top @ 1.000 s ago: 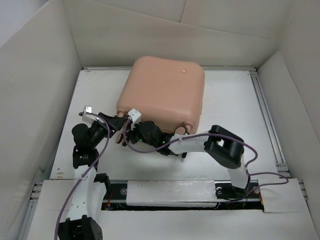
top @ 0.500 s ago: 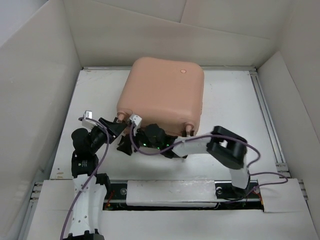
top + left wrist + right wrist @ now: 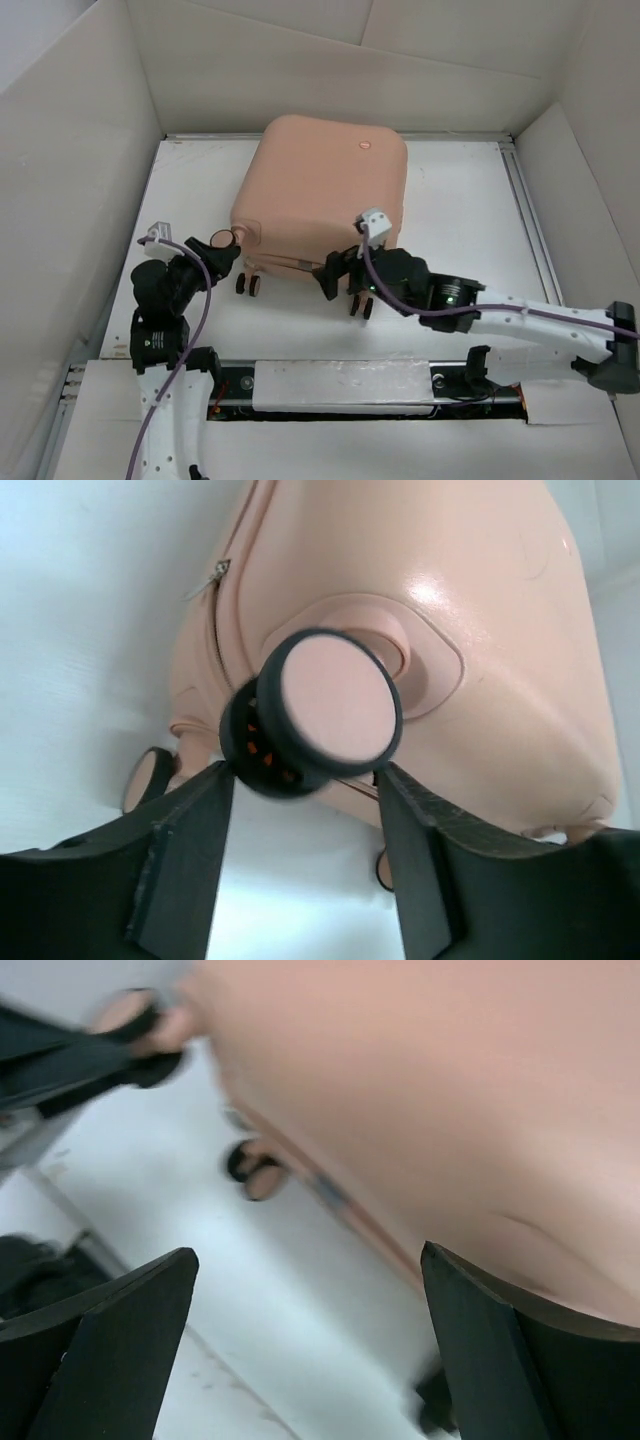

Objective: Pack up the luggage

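Closest to the arms, the right gripper point(image 3: 338, 282) has its fingers spread wide with nothing in them. It sits just by the near edge of the luggage point(image 3: 322, 190). The left gripper point(image 3: 224, 246) looks pinched on a pink-and-black wheel point(image 3: 325, 712) at the near left corner, though the touch is hard to see. The peach-pink luggage lies shut on the white table point(image 3: 460, 200), its far side close to the back wall point(image 3: 330, 80).

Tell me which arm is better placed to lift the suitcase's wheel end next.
Left, probably. The left gripper has a wheel between its fingers; the right gripper hangs open beside the suitcase's near edge, holding nothing.
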Motion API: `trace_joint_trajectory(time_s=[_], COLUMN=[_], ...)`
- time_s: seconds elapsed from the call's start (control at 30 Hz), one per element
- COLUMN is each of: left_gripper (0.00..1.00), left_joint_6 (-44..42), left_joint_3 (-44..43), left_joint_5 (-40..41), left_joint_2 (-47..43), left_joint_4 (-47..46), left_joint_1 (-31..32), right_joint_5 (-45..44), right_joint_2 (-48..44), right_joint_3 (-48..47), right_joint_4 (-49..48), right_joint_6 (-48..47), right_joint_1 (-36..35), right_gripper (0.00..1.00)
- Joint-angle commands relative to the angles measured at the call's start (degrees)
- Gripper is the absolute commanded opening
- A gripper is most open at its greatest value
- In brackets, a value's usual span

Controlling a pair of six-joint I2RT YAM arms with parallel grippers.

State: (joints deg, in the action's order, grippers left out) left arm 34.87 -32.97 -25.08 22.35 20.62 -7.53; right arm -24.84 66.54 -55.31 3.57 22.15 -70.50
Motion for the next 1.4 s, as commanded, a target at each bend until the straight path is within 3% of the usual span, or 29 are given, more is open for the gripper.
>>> trace_joint_trajectory(time_s=[0.0,0.03,0.17,0.3,0.47,0.53,0.6,0.63,0.7,0.73,0.8,0.93,1.1,1.17,1.2,1.23,1.27,1.3,1.33,1.37], left_gripper=[0.46,0.45,0.46,0.6,0.63,0.62,0.62,0.62,0.62,0.62,0.62,0.64,0.69,0.69,0.69,0.69,0.69,0.7,0.7,0.7], left_joint_6=[-2.61,-2.62,-2.62,-2.62,-2.62,-2.62,-3.23,-3.23,-3.23,-2.54,-1.48,3.87,6.53,6.0,6.0,6.0,2.43,-0.3,-3.03,-4.97], left_joint_3=[-2.01,-2.01,-2.53,-3.06,-2.54,-1.93,-1.92,-1.4,-1.39,-1.39,-1.39,-1.39,-6.82,-9.2,-10.52,-13.84,-16.48,-19.82,-28.55,-32.21], left_joint_5=[0.38,-0.57,-0.58,-1.19,-6.63,-8.92,-12.79,-13.93,-16.31,-16.92,-18.24,-18.86,-16.06,-13.43,-11.94,-10.09,-3.38,2.43,10.24,27.37], left_joint_2=[-4.06,-6.16,-8.99,-10.13,-10.13,-8.65,-6.8,-6.27,-5.74,-5.04,-3.37,1.98,13.84,17.88,22.43,25.0,27.72,34.27,37.73,39.94], left_joint_4=[-6.66,-6.65,-4.98,-3.48,-4.96,-5.76,-7.26,-7.96,-10.5,-11.82,-16.11,-27.62,-35.56,-36.79,-36.79,-36.79,-34.1,-30.94,-26.55,-21.81], left_joint_1=[0.5,0.5,0.5,0.5,0.5,0.5,0.5,0.5,0.5,0.5,0.5,0.5,0.5,0.5,2.76,4.78,7.76,17.02,22.85,28.3], right_joint_5=[-16.53,-17.95,-20.34,-16.91,-19.19,-19.72,-17.72,-15.87,-10.26,-3.7,0.21,12.67,15.96,16.49,16.49,15.71,14.74,14.12,14.12,13.42], right_joint_2=[-5.45,-5.98,-4.68,-0.21,5.61,6.75,6.76,5.45,4.83,4.82,4.82,7.37,10.62,10.62,10.62,8.62,7.47,6.33,4.06,2.73], right_joint_3=[0.03,-0.93,-2.96,-2.96,-3.58,-5.86,-7.09,-7.09,-7.88,-9.02,-10.51,-14.91,-16.85,-16.85,-15.54,-14.49,-13.43,-12.03,-12.02,-12.02], right_joint_4=[22.14,28.44,36.93,37.65,37.57,33.8,28.97,23.9,19.3,16.75,15.42,14.88,14.0,14.0,14.0,11.83,11.02,10.41,10.92,11.8], right_joint_6=[4.99,6.31,11.5,13.52,14.42,11.87,5.03,2.31,-4.47,-5.96,-9.73,-13.53,-14.68,-14.68,-14.68,-14.68,-13.9,-13.89,-13.89,-13.89], right_joint_1=[2.28,2.3,2.82,2.82,4.13,6.42,11.94,14.84,25.69,29.33,38.36,50.95,56.43,56.96,56.96,56.01,55.3,53.9,53.28,52.58], right_gripper=[1.0,1.0,1.0,1.0,1.0,0.87,0.56,0.35,0.21,0.19,0.18,0.18,0.22,0.31,0.46,0.54,0.61,0.67,0.75,0.78])
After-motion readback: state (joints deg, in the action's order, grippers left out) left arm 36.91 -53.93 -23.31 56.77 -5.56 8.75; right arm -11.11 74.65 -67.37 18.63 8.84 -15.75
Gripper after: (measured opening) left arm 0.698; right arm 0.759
